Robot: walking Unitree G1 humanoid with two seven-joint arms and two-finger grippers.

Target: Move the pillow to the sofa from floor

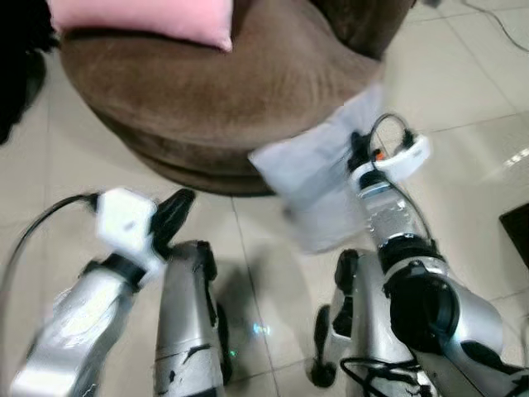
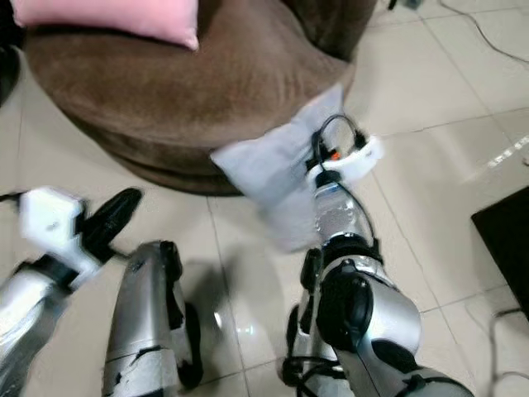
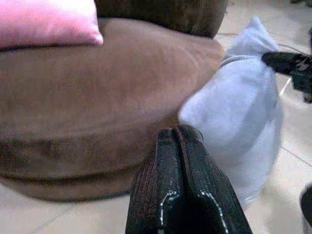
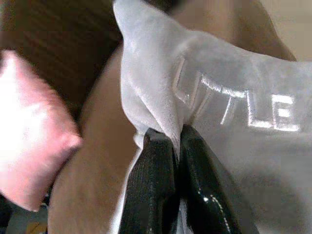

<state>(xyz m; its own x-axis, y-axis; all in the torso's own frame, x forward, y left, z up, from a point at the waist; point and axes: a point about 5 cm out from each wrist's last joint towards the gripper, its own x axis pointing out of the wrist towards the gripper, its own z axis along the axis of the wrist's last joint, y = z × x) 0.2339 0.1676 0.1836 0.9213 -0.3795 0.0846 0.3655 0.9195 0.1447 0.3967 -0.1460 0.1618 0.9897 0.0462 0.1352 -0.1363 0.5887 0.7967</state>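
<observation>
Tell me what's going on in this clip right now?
The robot's right gripper is pinching a pale grey pillow by its edge, holding it up against the front of the brown sofa. It is not yet on the seat, where a pink pillow already lies. The left gripper is shut and holds nothing, low before the sofa.

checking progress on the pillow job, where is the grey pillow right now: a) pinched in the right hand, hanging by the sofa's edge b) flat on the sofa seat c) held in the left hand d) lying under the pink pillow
a: the right hand is shut on a fold of the grey pillow, which hangs against the brown sofa's front edge, while the left hand is shut and holds nothing, and the pink pillow lies apart on the seat.
</observation>
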